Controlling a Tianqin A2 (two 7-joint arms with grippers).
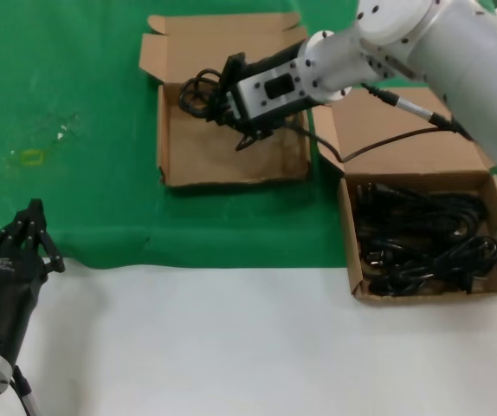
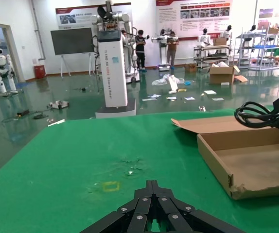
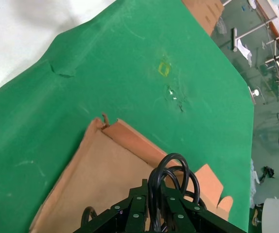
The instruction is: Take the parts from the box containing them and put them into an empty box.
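My right gripper (image 1: 214, 97) is shut on a looped black power cord (image 1: 195, 89) and holds it over the far left part of the empty cardboard box (image 1: 231, 160). In the right wrist view the cord's loops (image 3: 174, 171) stick out between the fingers above the box floor (image 3: 105, 174). The box on the right (image 1: 352, 251) holds several more black power cords (image 1: 426, 243). My left gripper (image 1: 34, 227) is shut and empty, parked at the near left by the green mat's edge; it also shows in the left wrist view (image 2: 151, 187).
A green mat (image 1: 67, 104) covers the far table; the near part is white (image 1: 231, 347). Both boxes have open flaps (image 1: 222, 24). A yellow square mark (image 1: 32, 157) lies on the mat at left.
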